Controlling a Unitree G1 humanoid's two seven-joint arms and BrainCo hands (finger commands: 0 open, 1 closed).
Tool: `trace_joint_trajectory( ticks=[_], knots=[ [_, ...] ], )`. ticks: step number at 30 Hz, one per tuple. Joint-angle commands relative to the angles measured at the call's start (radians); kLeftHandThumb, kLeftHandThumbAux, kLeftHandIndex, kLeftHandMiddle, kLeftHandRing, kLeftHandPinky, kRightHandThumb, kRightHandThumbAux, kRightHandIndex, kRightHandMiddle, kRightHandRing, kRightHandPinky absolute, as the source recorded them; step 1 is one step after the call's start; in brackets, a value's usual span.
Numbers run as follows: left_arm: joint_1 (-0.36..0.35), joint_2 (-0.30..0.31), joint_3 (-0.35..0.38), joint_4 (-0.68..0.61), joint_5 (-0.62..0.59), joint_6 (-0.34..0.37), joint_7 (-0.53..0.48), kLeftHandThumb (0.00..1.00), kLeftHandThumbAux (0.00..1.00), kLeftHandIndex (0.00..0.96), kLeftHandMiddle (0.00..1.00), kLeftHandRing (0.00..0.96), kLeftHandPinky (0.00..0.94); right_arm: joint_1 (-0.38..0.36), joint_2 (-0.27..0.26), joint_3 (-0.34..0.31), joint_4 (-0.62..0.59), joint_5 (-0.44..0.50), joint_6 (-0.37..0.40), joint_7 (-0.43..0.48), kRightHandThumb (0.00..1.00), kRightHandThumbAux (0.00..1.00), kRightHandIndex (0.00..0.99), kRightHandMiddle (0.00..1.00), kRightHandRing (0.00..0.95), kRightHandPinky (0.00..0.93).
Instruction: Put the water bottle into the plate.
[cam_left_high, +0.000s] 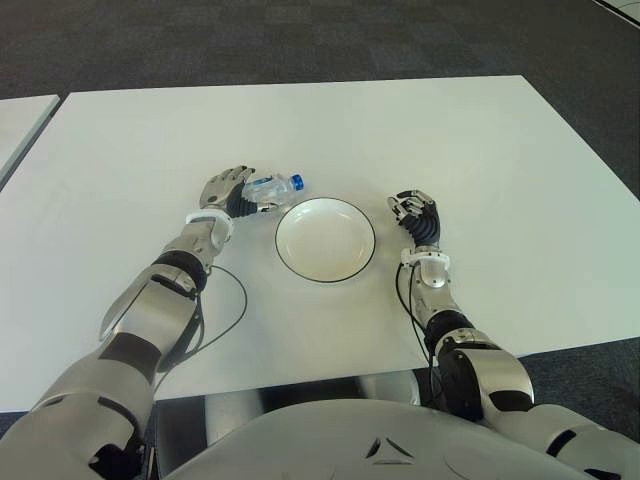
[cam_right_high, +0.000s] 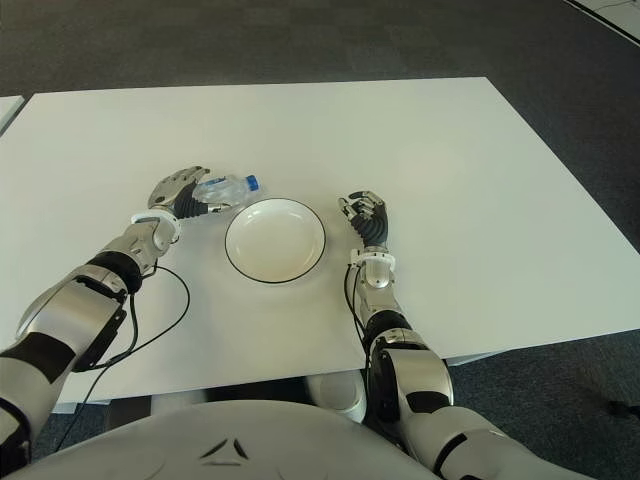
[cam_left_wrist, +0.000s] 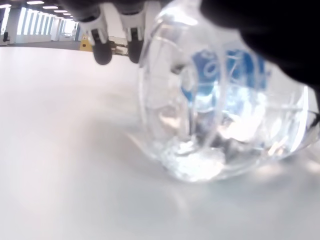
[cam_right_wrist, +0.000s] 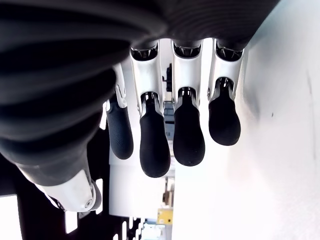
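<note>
A clear water bottle with a blue cap and blue label lies on its side on the white table, just left of the white plate with a dark rim. My left hand is at the bottle's base end, fingers spread beside and above it and thumb along its near side. In the left wrist view the bottle fills much of the frame's right half and rests on the table, with two straight fingertips beyond it. My right hand shows just right of the plate, its fingers relaxed and holding nothing.
A black cable loops on the table beside my left forearm. Another white table's corner shows at the far left. Dark carpet lies beyond the table's far edge. The plate holds nothing.
</note>
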Motion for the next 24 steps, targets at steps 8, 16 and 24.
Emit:
trace_joint_trajectory(
  ticks=[8,16,24],
  knots=[
    [0.035,0.005,-0.069,0.039,0.031,0.087,-0.032,0.698,0.465,0.021,0.024,0.022,0.121,0.019,0.008,-0.005,0.02,0.015,0.009,0.005,0.709,0.726,0.436,0.688,0.691,0.696],
    [0.028,0.008,-0.081,0.043,0.031,0.143,-0.03,0.691,0.541,0.179,0.181,0.181,0.271,0.018,0.008,-0.003,0.018,0.011,0.017,-0.004,0.709,0.727,0.436,0.688,0.689,0.688],
    [0.031,0.02,-0.134,0.034,0.067,0.16,0.06,0.829,0.662,0.38,0.474,0.553,0.527,0.02,0.008,-0.002,0.015,0.009,0.017,-0.006,0.709,0.726,0.436,0.694,0.694,0.695]
  ],
)
